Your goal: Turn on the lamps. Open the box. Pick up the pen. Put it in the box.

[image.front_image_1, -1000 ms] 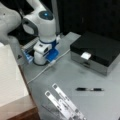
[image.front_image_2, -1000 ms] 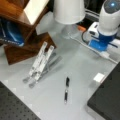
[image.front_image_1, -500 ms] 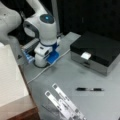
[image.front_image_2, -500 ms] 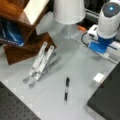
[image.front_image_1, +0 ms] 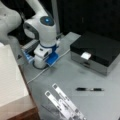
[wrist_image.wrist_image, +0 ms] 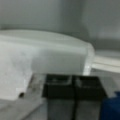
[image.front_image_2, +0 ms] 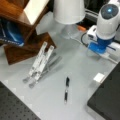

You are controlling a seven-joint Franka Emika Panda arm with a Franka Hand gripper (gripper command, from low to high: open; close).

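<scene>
The box [image.front_image_1: 98, 50] lies shut on the grey table, black lid down, with a white label [image.front_image_1: 85, 55] at its front edge; its corner also shows in a front view [image.front_image_2: 108, 100]. The thin black pen [image.front_image_1: 90, 89] lies flat on the table in front of the box, well apart from the arm, and appears in both front views [image.front_image_2: 66, 89]. A white lamp shade [image.front_image_2: 68, 11] stands at the back. My gripper [image.front_image_1: 40, 64] points down at the table's back left, its mount blue. In the wrist view its dark fingers [wrist_image.wrist_image: 74, 86] are pressed together, empty, just before a white rounded body [wrist_image.wrist_image: 47, 58].
Two flat white strips on a metal stand [image.front_image_1: 65, 102] lie near the front, left of the pen. A white cable [image.front_image_1: 42, 72] runs across the table. A wooden shelf [image.front_image_2: 23, 37] and a white board [image.front_image_1: 10, 77] bound one side.
</scene>
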